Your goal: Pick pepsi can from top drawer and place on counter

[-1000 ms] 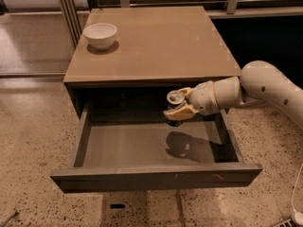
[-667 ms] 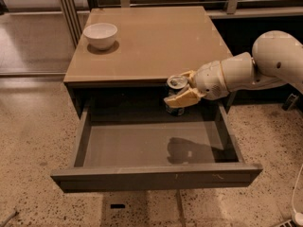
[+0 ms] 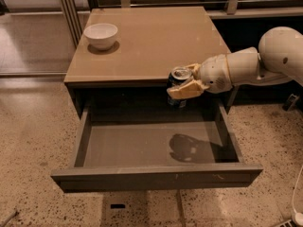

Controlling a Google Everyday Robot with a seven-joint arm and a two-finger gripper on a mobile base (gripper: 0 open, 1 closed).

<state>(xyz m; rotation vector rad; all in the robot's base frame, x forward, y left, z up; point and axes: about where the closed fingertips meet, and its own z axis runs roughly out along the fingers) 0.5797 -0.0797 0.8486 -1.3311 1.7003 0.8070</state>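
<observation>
Pepsi can point(image 3: 180, 73): clamped in the gripper point(image 3: 183, 81), sits higher than a second ago, clear of the top drawer point(image 3: 156, 175) and level with the front edge of the counter point(image 3: 151, 41). Leaves, by the look of it, only lifting it higher, carrying it inward and setting down.

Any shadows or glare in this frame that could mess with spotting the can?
Camera view: the gripper is shut on the can at the front edge of the counter. It casts a dark blob shadow on the floor of the drawer, right of centre. The recess behind is nearly black, so the can's dark body blends in. The counter shows only soft sheen.
</observation>
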